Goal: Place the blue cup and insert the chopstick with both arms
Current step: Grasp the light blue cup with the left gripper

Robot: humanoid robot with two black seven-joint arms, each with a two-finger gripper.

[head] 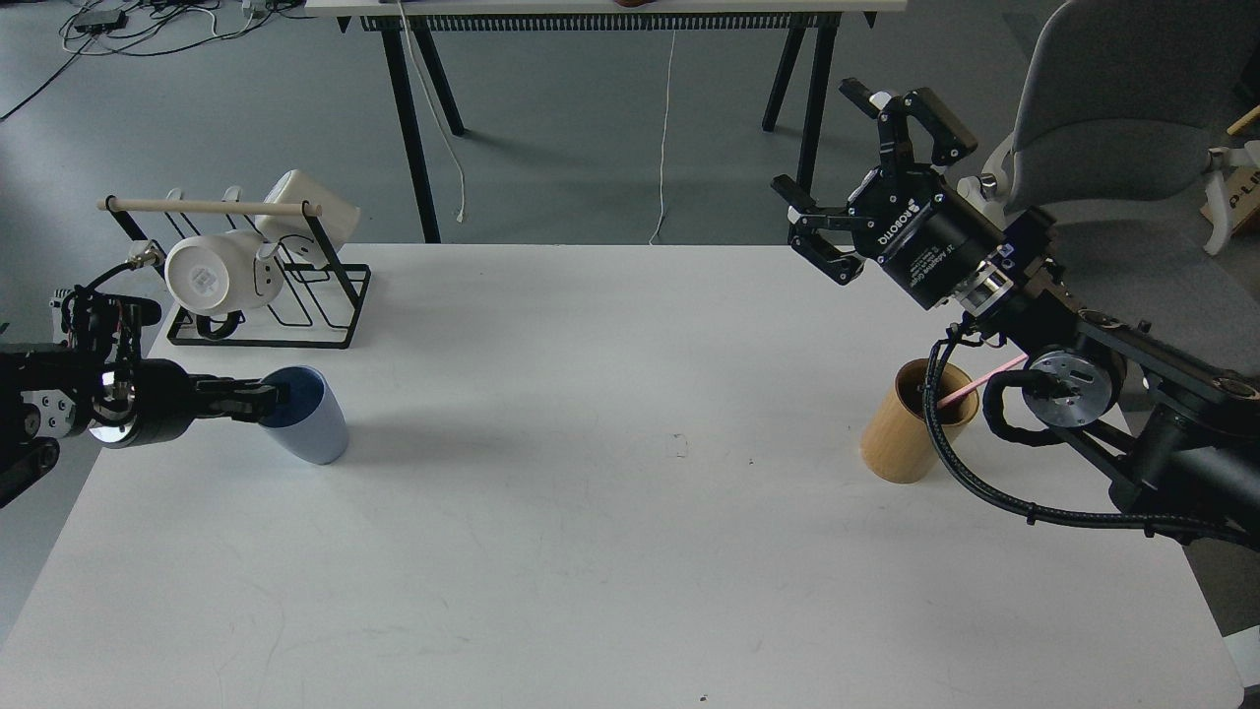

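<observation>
Head view: left gripper (268, 399) pinches rim of blue cup (313, 425), cup tilted at table's (591, 551) left side; right gripper (854, 177) raised, fingers spread wide, holding nothing; pink chopstick (979, 379) sits in bamboo holder (901, 433) beneath right arm.

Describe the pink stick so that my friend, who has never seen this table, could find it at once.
Start at the white table and go to its right edge, where a tan cylinder stands below the right claw. The pink stick leans out of its mouth, partly hidden by the arm. It is the only pink thing here, far thinner than the pale rod on the mug rack at the far left.
</observation>
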